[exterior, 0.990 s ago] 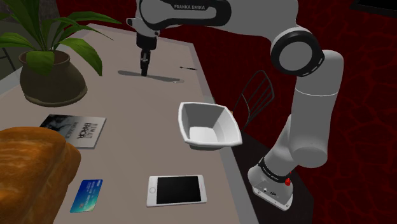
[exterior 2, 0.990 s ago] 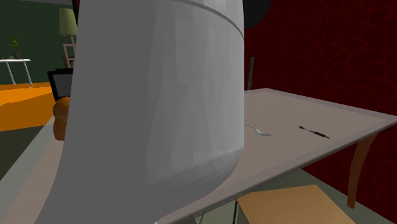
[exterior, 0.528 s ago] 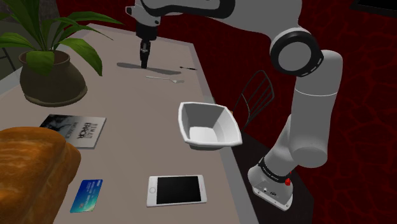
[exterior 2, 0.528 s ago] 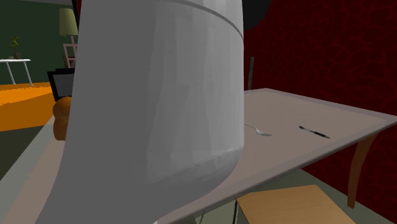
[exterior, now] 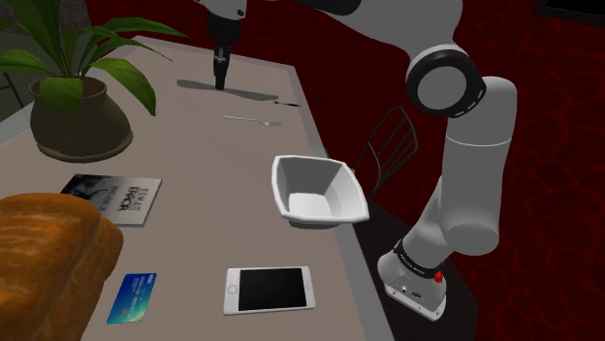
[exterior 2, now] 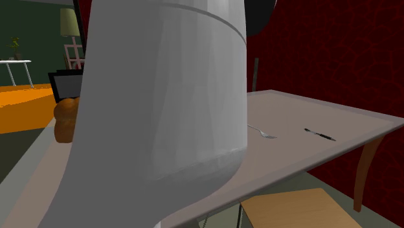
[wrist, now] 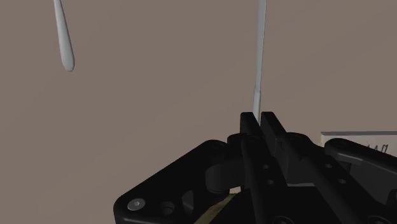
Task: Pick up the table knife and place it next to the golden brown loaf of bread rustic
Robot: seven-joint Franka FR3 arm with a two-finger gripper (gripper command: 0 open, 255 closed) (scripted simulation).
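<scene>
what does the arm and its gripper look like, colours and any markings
The arm is made of rounded glossy white segments with dark rings at the joints. Its base carries a black band and a small red button. The gripper is all black, with two slim square-tipped fingers.

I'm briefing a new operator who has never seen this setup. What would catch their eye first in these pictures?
The white arm looms large in the middle of the second exterior view, hiding much of the table. In the shoulder view a golden brown loaf sits at the lower left, and at the table's far end the black gripper clasps a thin pale table knife.
</scene>
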